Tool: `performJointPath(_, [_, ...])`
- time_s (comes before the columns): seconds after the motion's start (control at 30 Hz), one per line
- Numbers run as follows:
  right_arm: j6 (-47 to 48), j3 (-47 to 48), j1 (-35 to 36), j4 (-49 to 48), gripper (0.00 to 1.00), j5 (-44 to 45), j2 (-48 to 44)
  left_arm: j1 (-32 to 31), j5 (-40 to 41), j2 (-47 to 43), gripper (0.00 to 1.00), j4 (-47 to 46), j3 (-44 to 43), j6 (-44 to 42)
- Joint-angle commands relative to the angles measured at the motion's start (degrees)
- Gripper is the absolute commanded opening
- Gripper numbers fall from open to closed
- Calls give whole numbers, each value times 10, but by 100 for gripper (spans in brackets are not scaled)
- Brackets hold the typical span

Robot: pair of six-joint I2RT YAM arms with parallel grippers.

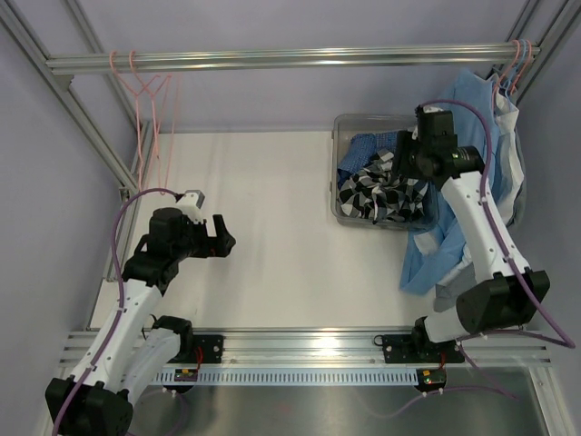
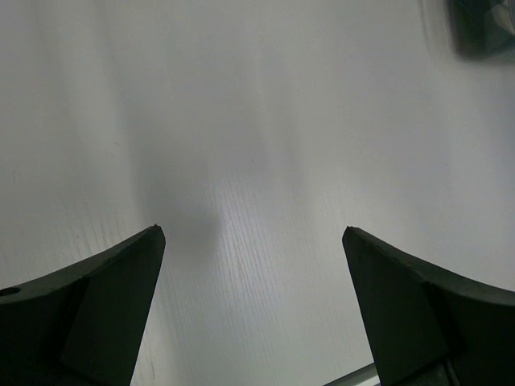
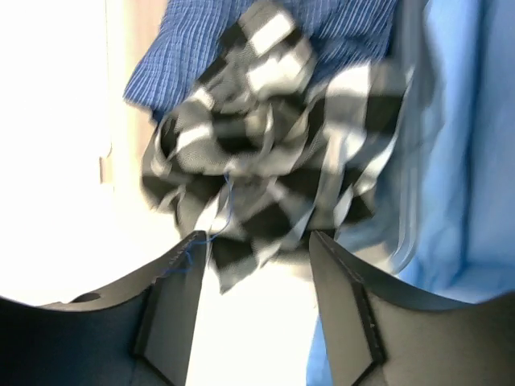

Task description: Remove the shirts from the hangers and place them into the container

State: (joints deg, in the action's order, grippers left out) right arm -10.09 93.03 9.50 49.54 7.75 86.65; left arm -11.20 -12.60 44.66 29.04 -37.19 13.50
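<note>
Shirts: two in container (image 1: 333, 182), far right of counter (image 1: 263, 227), more hanging from rail at right.
Check shirt (image 3: 273, 153): bold black-and-white weave, crumpled heap, no clear long axis, on top.
Blue shirt (image 3: 209, 40): fine pattern, bunched at far-left corner.
Container: clear grey plastic, rectangular, rounded corners.
Hangers (image 1: 150, 100): thin pink wire, hooked on far rail, hanging down.
Right fingers (image 3: 173, 305): spread, released, check cloth in container, well below tips.
Left fingers (image 2: 105, 297): wide apart above counter.
</note>
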Motion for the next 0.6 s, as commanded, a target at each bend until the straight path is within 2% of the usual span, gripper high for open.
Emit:
performJointPath(0.0, [-48,-92,3,-26,60,-57,-19,-2,6,5,99,-17,-9,-2])
performJointPath(0.03, [-54,-128,3,-48,58,-64,-23,-2,6,6,99,-17,-9,-2])
performJointPath(0.2, [-75,-193,5,-113,50,-128,23,-2,7,10,99,-16,-9,-2])
performJointPath(0.37, [-87,-187,5,-172,47,-122,105,-3,12,10,99,-15,-9,-3])
performJointPath(0.57, [-98,-154,4,-182,47,-80,220,-2,16,9,99,-14,-10,-4])
